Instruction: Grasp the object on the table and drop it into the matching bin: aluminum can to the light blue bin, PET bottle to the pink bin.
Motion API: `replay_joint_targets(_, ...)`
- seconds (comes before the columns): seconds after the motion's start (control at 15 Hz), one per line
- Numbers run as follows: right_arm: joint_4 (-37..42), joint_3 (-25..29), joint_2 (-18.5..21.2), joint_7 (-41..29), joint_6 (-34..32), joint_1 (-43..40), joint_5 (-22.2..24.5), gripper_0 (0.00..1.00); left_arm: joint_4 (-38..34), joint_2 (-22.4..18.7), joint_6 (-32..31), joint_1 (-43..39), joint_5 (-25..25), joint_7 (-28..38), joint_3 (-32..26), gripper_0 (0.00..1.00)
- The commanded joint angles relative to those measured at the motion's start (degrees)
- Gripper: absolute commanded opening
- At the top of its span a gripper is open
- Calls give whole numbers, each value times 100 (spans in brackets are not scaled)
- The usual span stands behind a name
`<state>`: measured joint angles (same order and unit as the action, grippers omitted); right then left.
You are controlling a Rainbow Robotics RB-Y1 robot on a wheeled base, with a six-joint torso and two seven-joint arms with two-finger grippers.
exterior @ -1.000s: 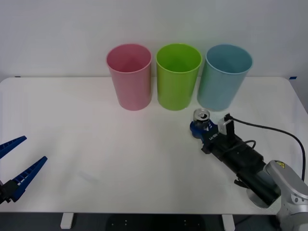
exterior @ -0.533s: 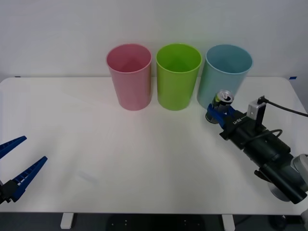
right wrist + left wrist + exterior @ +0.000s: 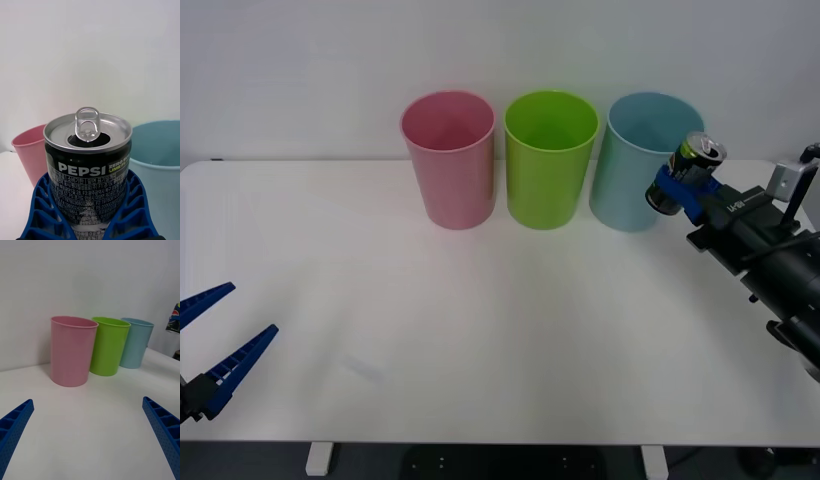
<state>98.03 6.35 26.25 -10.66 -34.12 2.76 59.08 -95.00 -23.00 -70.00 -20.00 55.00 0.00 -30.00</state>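
Lifted off the table [image 3: 480, 330] since 1 s ago, the aluminum can [image 3: 688, 172] now rides in the air at rim height of the light blue bin [image 3: 635, 185], just beside its right edge; half a sec ago it was lower, in front of the bin's wall.

White table spans the front view w/ three bins in a row at the back: pink bin [image 3: 448, 160] on the left, lime green bin [image 3: 550, 160] in the middle, light blue on the right, standing close together, all upright.

Right arm reaches in from the right edge; right tool [image 3: 683, 187] is clamped on the can, blue ribbed fingers [image 3: 41, 204] pressed against both sides of the lower body. Can tilts slightly, pull-tab top up, opening visible, "PEPSI" on the dark side [image 3: 88, 165].

Left tool [image 3: 215, 345] sits parked high above the table's front-left corner, fingers [image 3: 161, 423] spread wide apart, holding nothing, well apart from the bins.
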Motion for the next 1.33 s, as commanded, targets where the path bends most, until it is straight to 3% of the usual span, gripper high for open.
replay_joint_targets(0.07, 129, 112, 117, -402, 45, 181, 139, 0, 0, 0, 0, 0, 0, 0, 0, 100)
replay_joint_targets(0.33, -161, 112, 337, -499, 335, 831, 332, 0, 0, 0, 0, 0, 0, 0, 0, 100)
replay_joint_targets(0.93, -2526, -46, 372, -358, 344, 2914, 921, 0, 0, 0, 0, 0, 0, 0, 0, 100)
replay_joint_targets(1.33, -2991, -336, 381, -200, 599, 3231, 956, 1, 0, 0, 0, 0, 0, 0, 0, 100)
